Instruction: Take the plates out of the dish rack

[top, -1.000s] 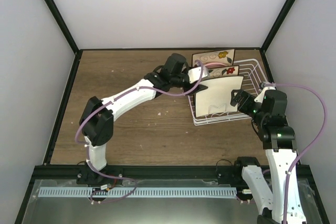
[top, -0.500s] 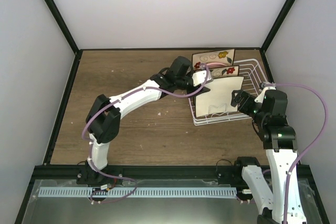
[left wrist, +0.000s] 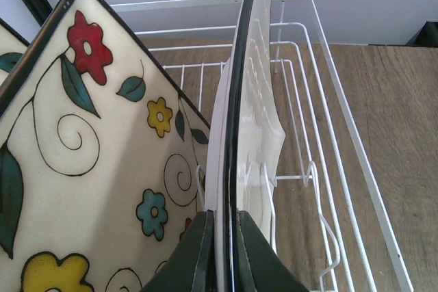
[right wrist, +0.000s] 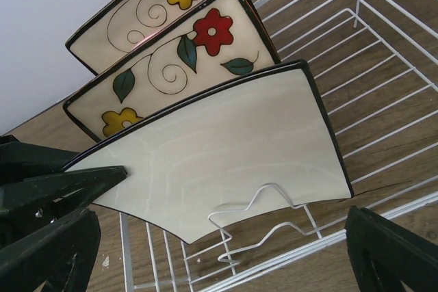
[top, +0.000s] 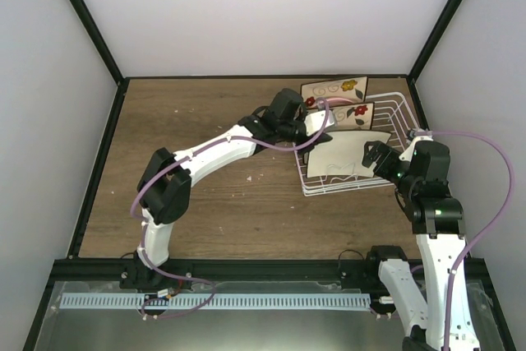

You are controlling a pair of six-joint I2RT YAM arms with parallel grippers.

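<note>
Pinching plain plate (left wrist: 259, 100) rim, left tool (left wrist: 224, 223) clamped; right tool (right wrist: 222, 244) gaping beside dish rack (top: 396, 111).

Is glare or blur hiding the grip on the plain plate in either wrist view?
Left wrist: plain plate sharp edge-on, mild sheen on its face; left gripper dark but readable, shut on the rim. Right wrist: even light, no glare; only the right gripper's fingers are featureless dark.
</note>
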